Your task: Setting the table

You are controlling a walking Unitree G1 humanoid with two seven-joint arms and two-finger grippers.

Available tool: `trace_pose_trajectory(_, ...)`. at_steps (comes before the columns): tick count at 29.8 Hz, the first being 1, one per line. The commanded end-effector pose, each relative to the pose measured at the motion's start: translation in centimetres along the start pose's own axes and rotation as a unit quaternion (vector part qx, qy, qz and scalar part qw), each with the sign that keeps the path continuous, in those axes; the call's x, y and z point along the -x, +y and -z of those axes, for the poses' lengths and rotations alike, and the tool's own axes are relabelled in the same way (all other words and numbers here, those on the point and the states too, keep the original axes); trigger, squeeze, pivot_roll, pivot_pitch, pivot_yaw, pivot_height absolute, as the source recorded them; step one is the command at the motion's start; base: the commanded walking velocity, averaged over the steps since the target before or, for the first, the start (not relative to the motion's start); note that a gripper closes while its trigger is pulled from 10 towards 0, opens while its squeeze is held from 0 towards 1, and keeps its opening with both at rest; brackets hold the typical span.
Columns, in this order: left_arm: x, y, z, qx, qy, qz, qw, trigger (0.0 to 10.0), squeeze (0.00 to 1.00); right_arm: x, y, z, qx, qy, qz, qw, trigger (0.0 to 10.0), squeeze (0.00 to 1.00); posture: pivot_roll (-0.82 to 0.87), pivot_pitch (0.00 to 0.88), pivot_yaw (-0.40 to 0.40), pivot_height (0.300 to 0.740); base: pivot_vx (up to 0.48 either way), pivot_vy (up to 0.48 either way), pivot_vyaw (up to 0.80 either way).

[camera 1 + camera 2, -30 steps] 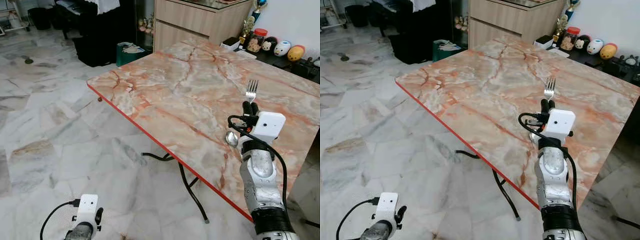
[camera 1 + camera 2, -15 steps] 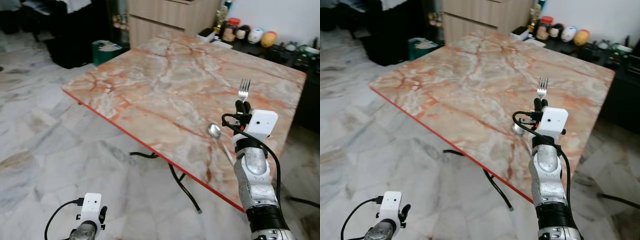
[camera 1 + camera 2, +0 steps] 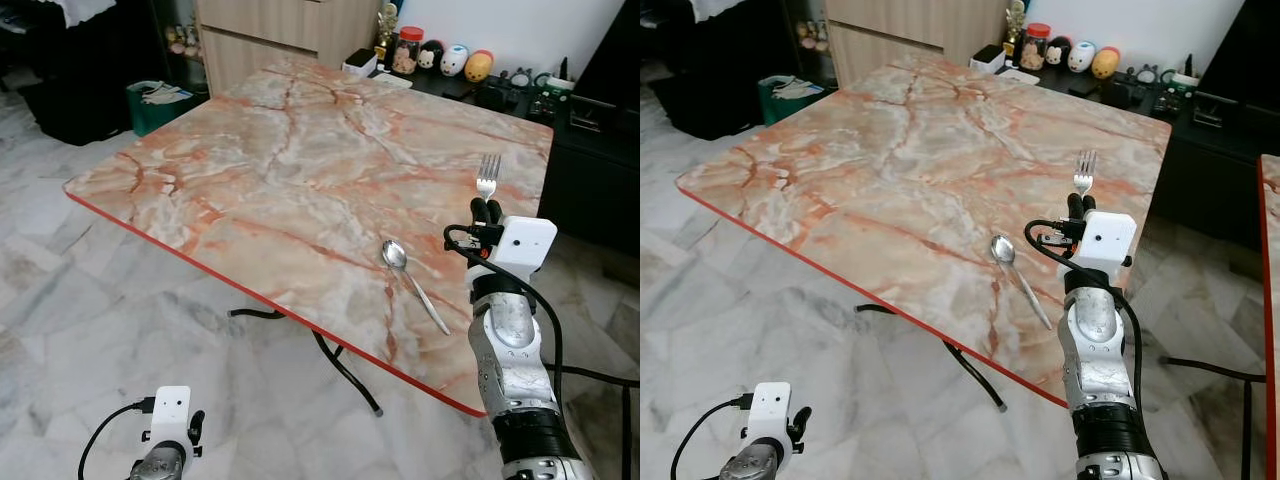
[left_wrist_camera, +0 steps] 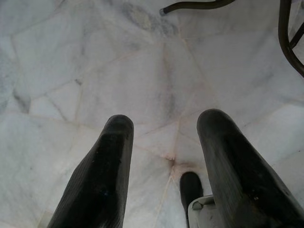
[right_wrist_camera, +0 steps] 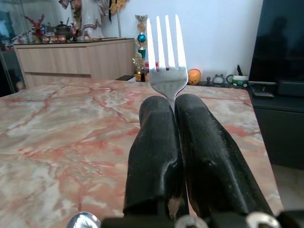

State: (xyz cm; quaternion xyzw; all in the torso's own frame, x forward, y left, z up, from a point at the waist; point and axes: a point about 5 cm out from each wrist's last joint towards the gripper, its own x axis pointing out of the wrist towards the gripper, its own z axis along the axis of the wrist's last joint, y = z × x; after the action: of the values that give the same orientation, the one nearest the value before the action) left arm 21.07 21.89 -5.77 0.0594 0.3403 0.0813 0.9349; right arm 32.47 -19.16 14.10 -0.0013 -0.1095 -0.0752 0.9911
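Since the earlier frames the head camera has swung, so the whole pink-and-cream marble surface (image 3: 300,170) now sits further left in view and the dark cabinet (image 3: 600,150) at its far right side has come in. The silver spoon (image 3: 412,282), then partly hidden behind the right arm, now lies fully exposed to the left of the arm, near the red front edge, bowl pointing away from the robot. The right gripper (image 3: 486,210) has stayed raised with its load.

The silver four-tined metal fork (image 5: 166,57) is held about level, tines pointing away from the robot, its handle pinched between the right gripper's two black fingers (image 5: 154,142), which are pressed together around it. It is held above the surface near the right edge, just right of the spoon.

The left gripper (image 4: 164,142) hangs low over the white marble floor (image 4: 95,71), its fingers spread apart with nothing between them.

Beyond the surface stand a light wooden cabinet (image 3: 280,40) and a row of small jars and figurines (image 3: 440,58) against a white wall.
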Motion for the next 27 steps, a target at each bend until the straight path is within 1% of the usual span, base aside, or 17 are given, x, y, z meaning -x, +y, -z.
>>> trace_pose_trajectory(1, 0.22, 0.04, 0.74, -0.003, 0.013, -0.003, 1.000, 10.0, 0.00, -0.37, -0.18, -0.84, -0.001, -0.014, 0.003, 1.000, 10.0, 0.00, 0.00, 0.000, -0.056, 0.740, 0.000, 0.000, -0.77)
trace_pose_trajectory(10, 0.22, -0.08, 0.84, -0.012, 0.019, -0.003, 1.000, 10.0, 0.00, -0.38, -0.09, -0.83, 0.001, -0.013, 0.002, 1.000, 10.0, 0.00, 0.00, 0.000, -0.058, 0.740, 0.000, 0.000, -0.77)
trace_pose_trajectory(12, 0.23, -0.07, 0.85, -0.017, 0.019, -0.004, 1.000, 10.0, 0.00, -0.41, -0.11, -0.84, 0.000, -0.013, 0.002, 1.000, 10.0, 0.00, 0.00, 0.000, -0.059, 0.740, 0.000, -0.354, -0.77)
trace_pose_trajectory(15, 0.24, -0.08, 0.86, -0.011, 0.018, -0.004, 1.000, 10.0, 0.00, -0.47, -0.08, -0.87, 0.001, -0.013, 0.001, 1.000, 10.0, 0.00, 0.00, 0.000, -0.060, 0.740, 0.000, -0.414, -0.77)
trace_pose_trajectory(27, 0.35, -0.15, 1.22, -0.010, 0.025, -0.002, 1.000, 10.0, 0.00, -0.56, 0.08, -0.91, -0.001, -0.014, -0.001, 1.000, 10.0, 0.00, 0.00, 0.000, -0.061, 0.740, 0.000, 0.000, -0.77)
